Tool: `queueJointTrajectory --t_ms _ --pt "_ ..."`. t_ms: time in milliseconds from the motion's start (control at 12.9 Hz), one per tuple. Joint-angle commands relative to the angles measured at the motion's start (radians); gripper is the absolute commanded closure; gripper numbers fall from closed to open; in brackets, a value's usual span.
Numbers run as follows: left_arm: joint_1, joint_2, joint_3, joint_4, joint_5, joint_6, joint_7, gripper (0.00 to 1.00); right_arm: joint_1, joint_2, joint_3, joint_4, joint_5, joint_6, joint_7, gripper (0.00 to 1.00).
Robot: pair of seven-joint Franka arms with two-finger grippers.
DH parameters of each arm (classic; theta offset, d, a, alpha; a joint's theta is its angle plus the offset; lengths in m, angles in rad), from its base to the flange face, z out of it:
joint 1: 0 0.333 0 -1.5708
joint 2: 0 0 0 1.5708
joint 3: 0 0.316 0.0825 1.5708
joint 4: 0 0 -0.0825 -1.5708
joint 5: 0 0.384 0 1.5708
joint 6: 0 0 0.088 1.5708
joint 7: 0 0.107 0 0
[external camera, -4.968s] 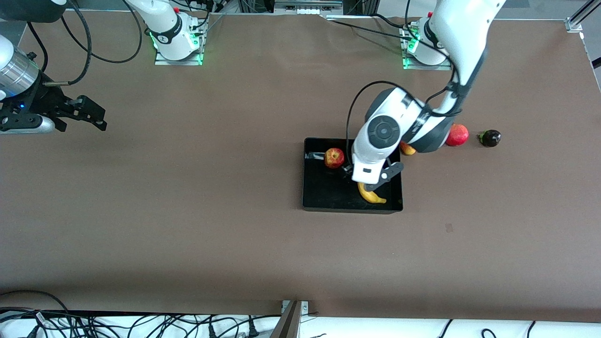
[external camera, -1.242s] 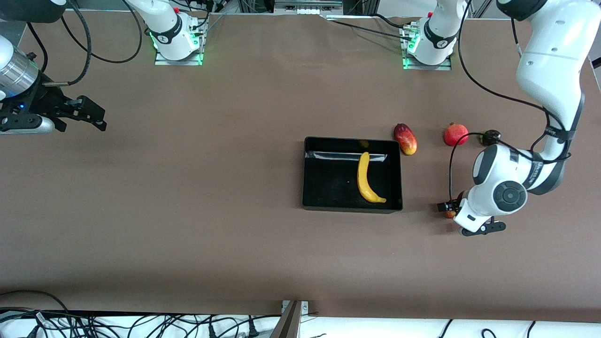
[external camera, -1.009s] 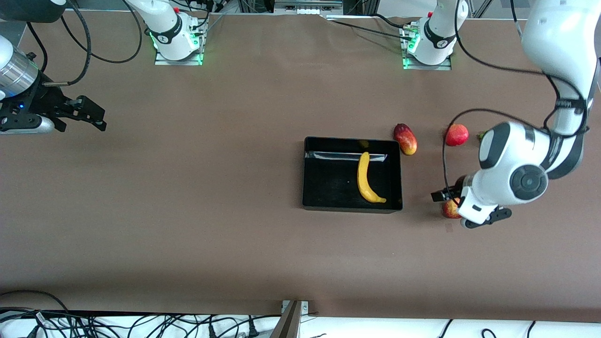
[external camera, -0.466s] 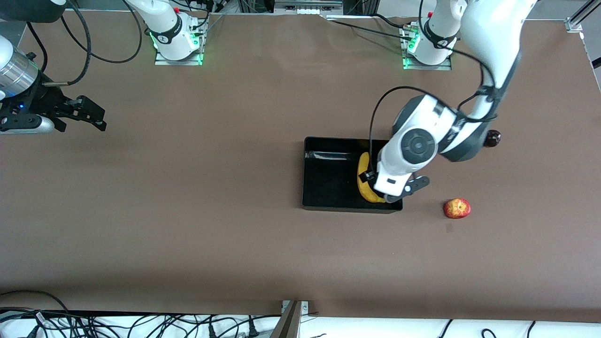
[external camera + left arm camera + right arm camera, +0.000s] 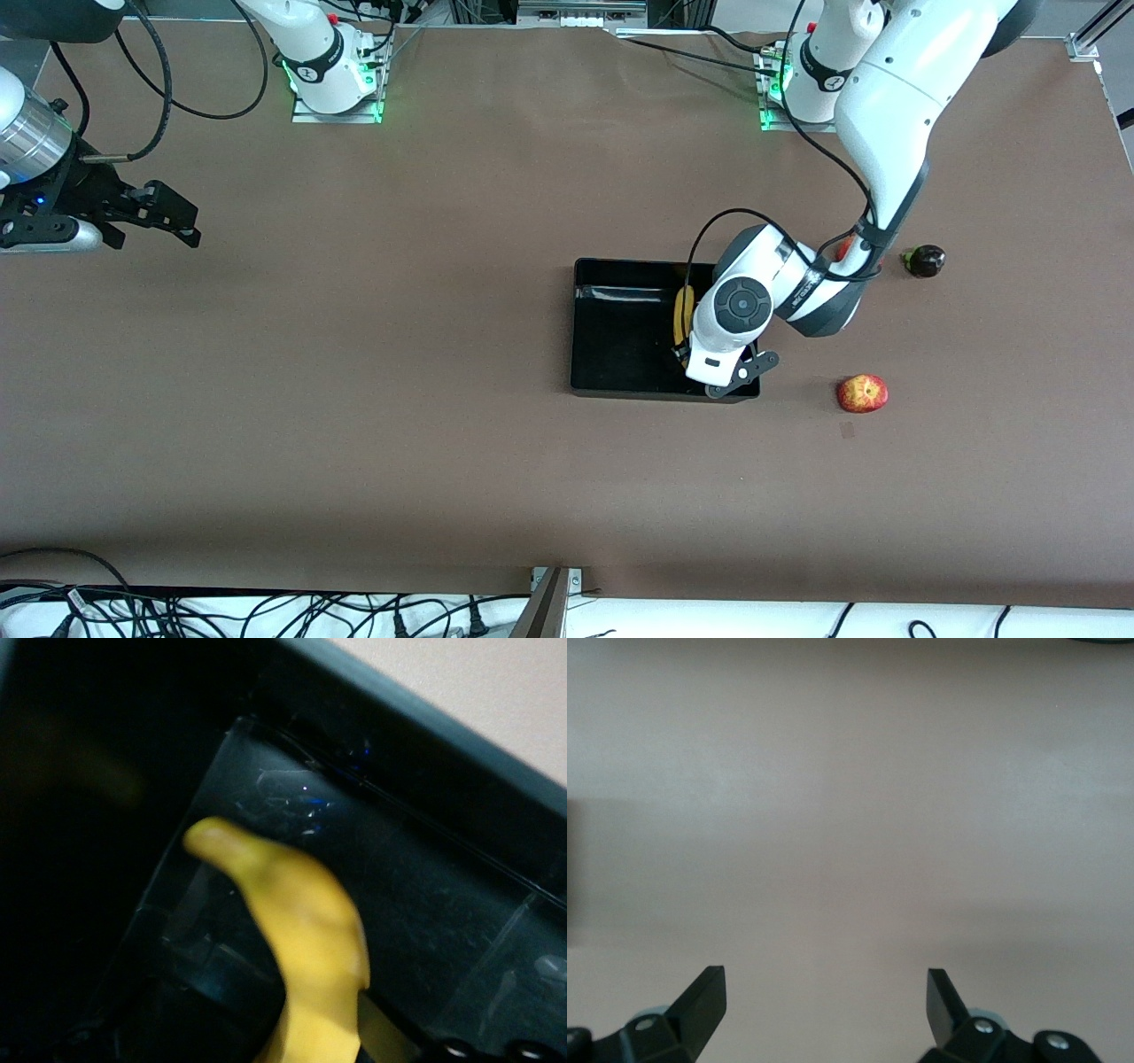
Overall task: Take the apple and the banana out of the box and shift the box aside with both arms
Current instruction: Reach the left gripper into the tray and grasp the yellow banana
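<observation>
Over the box (image 5: 620,354), the left gripper (image 5: 687,354) meets the banana (image 5: 306,943), not gripping it; right gripper (image 5: 824,1001) waits, fingers (image 5: 704,1001) spread.

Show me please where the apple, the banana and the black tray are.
apple (image 5: 862,393), front view, middle of the fruit.
banana (image 5: 306,930), left wrist view, its thick middle.
black tray (image 5: 620,337), front view, bare floor.

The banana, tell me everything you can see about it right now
The banana is long, curved, plain yellow and smooth-skinned, with a blunt tapered tip showing in the left wrist view. It lies inside the black box, on the floor toward the left arm's end. The left tool is down over its nearer end, hiding that part; the tool is open, not gripping it. The half farther from the front camera lies uncovered, reaching toward the box wall.
</observation>
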Motion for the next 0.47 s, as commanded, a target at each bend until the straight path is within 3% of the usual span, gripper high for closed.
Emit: queueJointTrajectory --t_ms 0,78,155,311,388 --pt "-0.009 0.022 0.001 -0.014 0.061 0.045 -0.065 0.00 -0.008 0.003 0.007 0.009 -0.003 -0.001 0.006 0.00" --pt "-0.009 0.022 0.001 -0.014 0.061 0.045 -0.073 0.02 -0.008 0.003 0.007 0.011 -0.003 -0.001 0.006 0.00" --pt "-0.009 0.024 0.001 -0.014 0.061 0.045 -0.073 0.45 -0.008 0.003 0.007 0.009 -0.003 -0.001 0.006 0.00" --pt "-0.007 0.021 -0.001 -0.014 0.064 0.037 -0.071 1.00 -0.008 0.003 0.007 0.011 -0.003 -0.001 0.006 0.00" --pt "-0.007 0.018 -0.002 -0.014 0.061 0.033 -0.065 1.00 -0.008 0.003 0.007 0.011 -0.003 -0.001 0.006 0.00"
